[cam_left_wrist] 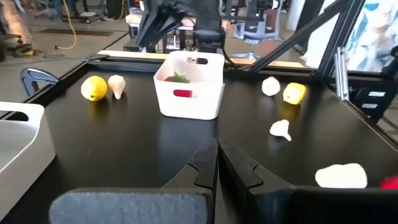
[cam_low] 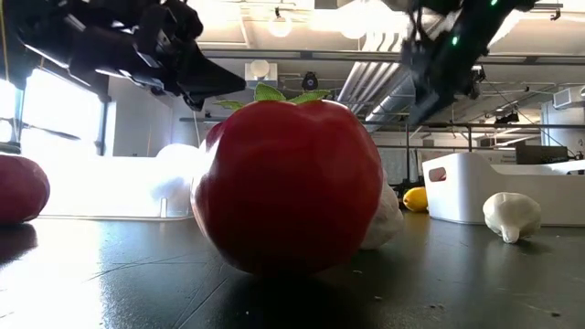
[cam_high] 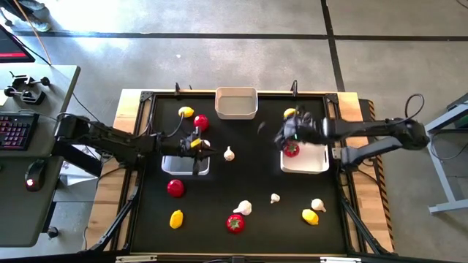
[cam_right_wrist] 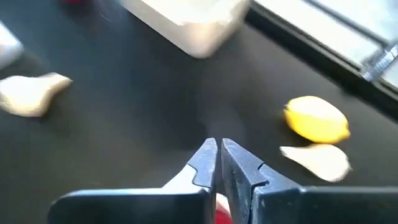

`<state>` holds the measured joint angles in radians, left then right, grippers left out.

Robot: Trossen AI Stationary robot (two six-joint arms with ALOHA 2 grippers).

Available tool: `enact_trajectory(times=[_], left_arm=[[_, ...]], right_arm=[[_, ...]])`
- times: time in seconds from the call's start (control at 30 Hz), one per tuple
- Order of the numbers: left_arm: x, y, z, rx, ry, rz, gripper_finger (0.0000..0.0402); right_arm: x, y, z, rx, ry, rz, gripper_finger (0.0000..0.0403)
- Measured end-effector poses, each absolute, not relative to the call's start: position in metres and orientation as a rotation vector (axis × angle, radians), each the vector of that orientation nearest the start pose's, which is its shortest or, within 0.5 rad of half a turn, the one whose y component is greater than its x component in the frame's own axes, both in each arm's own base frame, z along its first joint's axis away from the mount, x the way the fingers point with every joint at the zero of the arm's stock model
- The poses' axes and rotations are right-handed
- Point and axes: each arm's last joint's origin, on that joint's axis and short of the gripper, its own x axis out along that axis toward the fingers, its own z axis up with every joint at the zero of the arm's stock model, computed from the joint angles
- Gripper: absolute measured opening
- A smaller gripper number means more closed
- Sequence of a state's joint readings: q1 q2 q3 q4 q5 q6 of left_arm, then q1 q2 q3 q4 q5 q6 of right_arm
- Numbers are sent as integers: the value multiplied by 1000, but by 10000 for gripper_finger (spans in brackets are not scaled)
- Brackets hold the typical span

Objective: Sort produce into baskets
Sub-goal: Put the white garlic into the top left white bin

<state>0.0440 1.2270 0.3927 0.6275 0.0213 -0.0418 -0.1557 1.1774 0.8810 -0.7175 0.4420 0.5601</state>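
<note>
On the left we see the left gripper (cam_high: 207,148) with its fingers pressed together on nothing, over the left basket (cam_high: 185,166). Around it lie a lemon (cam_high: 186,112) and a tomato (cam_high: 200,122) on the far side, a garlic bulb (cam_high: 229,153) just right of it, and another tomato (cam_high: 175,188) and lemon (cam_high: 176,218) nearer. The far middle basket (cam_high: 236,103) holds nothing we can see. Near the front lie 1 tomato (cam_high: 235,223), 3 garlic bulbs and 1 lemon. On the right, the right gripper (cam_high: 284,136) hangs pinched narrow and empty above the right basket (cam_high: 305,158), which holds 1 tomato (cam_high: 292,150).
</note>
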Motion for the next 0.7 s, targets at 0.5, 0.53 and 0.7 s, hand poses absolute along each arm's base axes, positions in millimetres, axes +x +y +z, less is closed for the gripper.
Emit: enact_trajectory(times=[0.5,0.53,0.7], left_arm=[[226,64,191,-105,198,140,0],[225,65,191,-105,200,139,0],[224,67,191,-96,200,117,0]], right_arm=[[181,-141,212,517,1234,-912,118],[182,-145,206,530,1253,-921,138],[183,-162,185,563,1318,-1000,232]])
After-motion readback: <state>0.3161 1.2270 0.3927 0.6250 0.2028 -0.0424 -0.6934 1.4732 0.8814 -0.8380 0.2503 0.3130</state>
